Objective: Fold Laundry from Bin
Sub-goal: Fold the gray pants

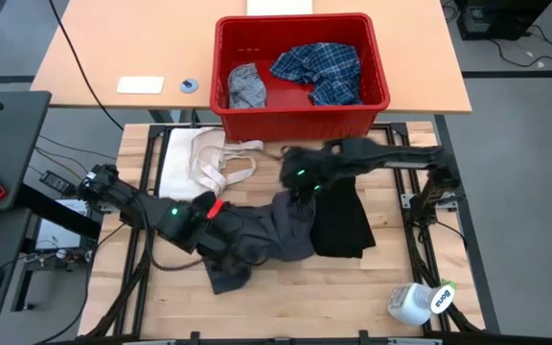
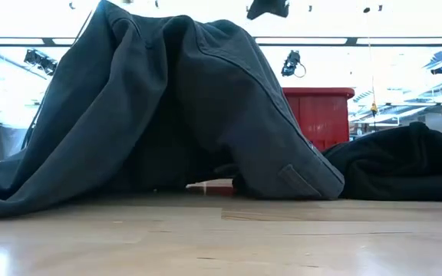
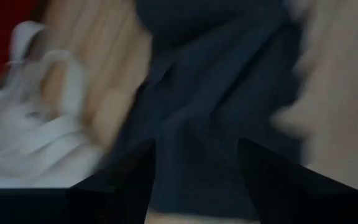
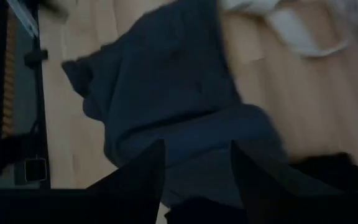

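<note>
A dark grey garment (image 1: 266, 235) lies bunched on the wooden table; in the low view the garment (image 2: 167, 115) rises in a tall peak. My left gripper (image 3: 194, 180) is open at its left part, fingers apart over the cloth. My right gripper (image 4: 197, 165) is open over its right part, beside the black garment (image 1: 341, 220) that lies flat on the table. The red bin (image 1: 300, 67) stands at the far edge with a light grey garment (image 1: 247, 86) and the plaid shirt (image 1: 319, 69) inside. My left gripper has its fingers (image 3: 129, 183) apart, slanting down over the dark grey garment; I cannot tell whether they touch the cloth. My right gripper likewise has its fingers (image 4: 145, 171) spread above the same garment, slanting down; touch cannot be told.
A cream-white cloth with strap loops (image 1: 204, 158) lies at the far left of the table. A white bottle (image 1: 420, 302) lies at the near right corner. Bare wood shows along the near edge (image 1: 305, 307).
</note>
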You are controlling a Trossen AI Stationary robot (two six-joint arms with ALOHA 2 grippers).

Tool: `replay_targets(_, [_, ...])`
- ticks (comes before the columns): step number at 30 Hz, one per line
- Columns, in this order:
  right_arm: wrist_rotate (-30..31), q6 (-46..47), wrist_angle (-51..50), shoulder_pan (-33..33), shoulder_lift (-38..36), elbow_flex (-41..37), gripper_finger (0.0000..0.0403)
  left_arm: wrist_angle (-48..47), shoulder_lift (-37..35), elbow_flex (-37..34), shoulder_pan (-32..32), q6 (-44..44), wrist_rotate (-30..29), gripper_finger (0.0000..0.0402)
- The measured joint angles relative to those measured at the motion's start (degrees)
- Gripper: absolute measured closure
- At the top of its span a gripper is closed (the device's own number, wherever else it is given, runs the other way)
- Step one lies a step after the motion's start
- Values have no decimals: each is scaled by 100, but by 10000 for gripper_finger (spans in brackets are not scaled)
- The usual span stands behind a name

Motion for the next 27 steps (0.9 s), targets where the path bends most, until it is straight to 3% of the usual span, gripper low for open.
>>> replay_targets(2, [232, 18, -34, -41, -253, 9, 215, 732, -3, 178, 138, 90, 0, 172])
replay_targets(6, [1044, -86, -83, -126, -606, 9, 215, 2794, 135, 224, 372, 1350, 6, 183])
replay_targets(9, [1580, -155, -247, -293, -776, 9, 215, 3654, 545, 227, 432, 2218, 27, 190])
replay_targets(15, [2080, 104, -1252, -673, -1151, 0, 215, 4040, 1277, 207, 576, 2682, 89, 170])
replay_targets(20, [2553, 148, -1471, -831, -1644, 0, 215, 4057, 1333, 209, 797, 3307, 887, 119])
replay_targets(27, [2655, 32, -1326, -1240, -2049, -90, 215, 3735, 1447, 226, 949, 3963, 1657, 42])
